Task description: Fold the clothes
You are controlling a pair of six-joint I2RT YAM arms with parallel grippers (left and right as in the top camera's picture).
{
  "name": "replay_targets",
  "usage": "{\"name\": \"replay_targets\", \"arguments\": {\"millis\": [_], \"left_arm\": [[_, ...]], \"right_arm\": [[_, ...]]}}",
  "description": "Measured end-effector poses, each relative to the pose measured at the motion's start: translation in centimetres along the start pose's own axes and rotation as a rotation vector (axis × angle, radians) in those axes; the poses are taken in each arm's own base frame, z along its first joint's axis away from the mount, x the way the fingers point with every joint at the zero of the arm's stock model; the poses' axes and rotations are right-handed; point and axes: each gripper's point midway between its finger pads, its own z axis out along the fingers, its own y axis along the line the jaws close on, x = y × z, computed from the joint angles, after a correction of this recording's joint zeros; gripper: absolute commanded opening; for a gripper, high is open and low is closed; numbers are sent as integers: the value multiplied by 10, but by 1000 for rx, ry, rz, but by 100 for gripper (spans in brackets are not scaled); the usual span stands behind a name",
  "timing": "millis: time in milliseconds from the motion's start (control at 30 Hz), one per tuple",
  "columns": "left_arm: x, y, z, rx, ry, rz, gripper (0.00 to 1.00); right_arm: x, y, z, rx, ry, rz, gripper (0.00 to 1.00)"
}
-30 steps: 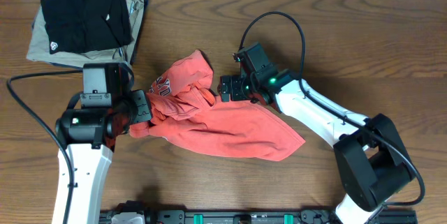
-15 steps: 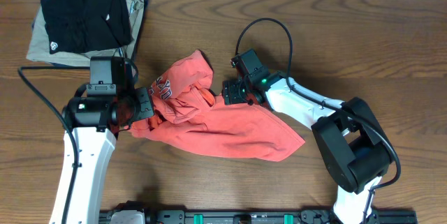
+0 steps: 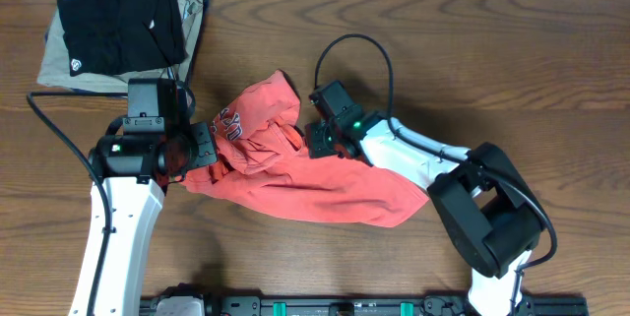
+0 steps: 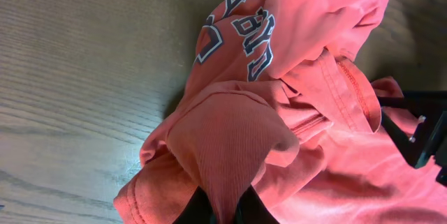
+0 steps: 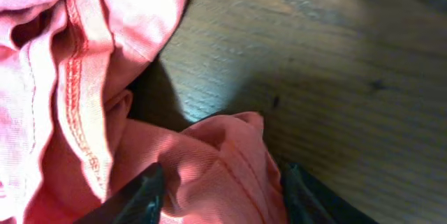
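The clothes, a red-orange T-shirt point(image 3: 325, 183) with white-and-blue lettering, lie crumpled at the table's middle. My left gripper point(image 3: 210, 151) is at the shirt's left end, shut on a pinched ridge of fabric; in the left wrist view that ridge point(image 4: 230, 147) runs down between the dark fingers of the gripper point(image 4: 218, 213). My right gripper point(image 3: 317, 137) is at the shirt's upper middle. In the right wrist view its fingers point(image 5: 140, 196) stand apart on either side of a raised fold point(image 5: 223, 161), the gripper point(image 5: 222, 196) open around it. The collar seam point(image 5: 77, 77) lies to the left.
A folded black garment point(image 3: 118, 26) lies on a folded khaki one point(image 3: 59, 68) at the back left corner. Bare wooden table point(image 3: 512, 50) extends to the right and behind. The right arm's black cable point(image 3: 354, 45) loops above the shirt.
My right gripper has slid left onto the shirt's fold and its fingers have narrowed around it. The left gripper stayed nearly in place, still holding the fabric.
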Motion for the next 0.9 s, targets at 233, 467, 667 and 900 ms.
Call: {"name": "replay_targets", "arguments": {"millis": [233, 467, 667, 900], "left_arm": [[0, 0, 0, 0, 0, 0, 6], [0, 0, 0, 2, -1, 0, 6], [-1, -12, -1, 68, 0, 2, 6], [-13, -27, -45, 138, -63, 13, 6]], "right_arm": [[3, -2, 0, 12, 12, -2, 21], [5, -15, -14, 76, 95, 28, 1], [-16, -30, -48, 126, 142, 98, 1], [-29, -66, -141, 168, 113, 250, 1]]}}
